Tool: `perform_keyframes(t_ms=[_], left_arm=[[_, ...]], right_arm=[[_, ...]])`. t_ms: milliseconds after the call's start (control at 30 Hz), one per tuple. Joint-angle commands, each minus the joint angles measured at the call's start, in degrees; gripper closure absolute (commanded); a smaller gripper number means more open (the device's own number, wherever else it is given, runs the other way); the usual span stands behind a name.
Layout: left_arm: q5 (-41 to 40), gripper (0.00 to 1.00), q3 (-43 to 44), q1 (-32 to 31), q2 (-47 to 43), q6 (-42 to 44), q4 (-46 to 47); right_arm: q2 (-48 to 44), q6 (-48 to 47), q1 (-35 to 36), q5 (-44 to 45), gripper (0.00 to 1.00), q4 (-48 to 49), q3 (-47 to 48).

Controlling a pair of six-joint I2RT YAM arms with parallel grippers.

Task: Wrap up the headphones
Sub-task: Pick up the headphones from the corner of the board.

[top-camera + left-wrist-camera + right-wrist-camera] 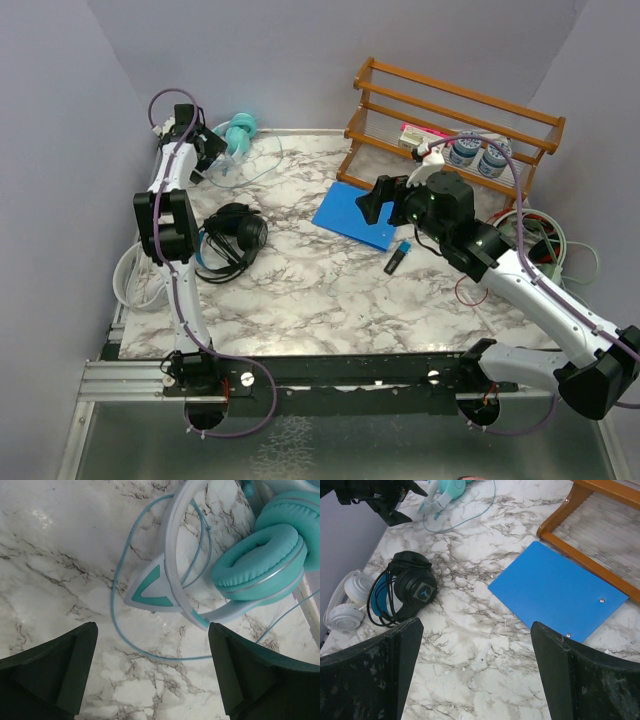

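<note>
Hovering with the left gripper [152,645], jaws spread wide and empty, just short of the teal headphones [260,560] in the far-left corner (headband [171,555] running lengthwise away); right gripper [475,630] likewise gaping, well apart.

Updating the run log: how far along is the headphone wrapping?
Looks done: black headset, cord looped around it. In hand: nothing; left gripper hovers open over the teal headset, its teal cable loose on the table; right gripper open too. Left: teal, plus white headset at the table's edge, cord state unclear.
</note>
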Motion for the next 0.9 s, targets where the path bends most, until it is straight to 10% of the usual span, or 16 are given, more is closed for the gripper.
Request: perform_keyframes(t_ms=[0, 400, 867], left_arm=[[2.3, 0.01, 5.1, 1.2, 4.9, -5.9, 1.5], [3.4, 0.03, 6.7, 2.4, 12.3, -13.7, 8.7], [13.6, 0.52, 5.3, 2.3, 16.3, -14.0, 21.7]], right_arm=[[0.0, -1.5, -0.1, 2.0, 0.01, 2.2, 0.3], [3.4, -2.7, -0.1, 3.3, 0.01, 2.9, 2.3], [4.9, -2.6, -0.1, 2.8, 0.02, 2.7, 3.3]])
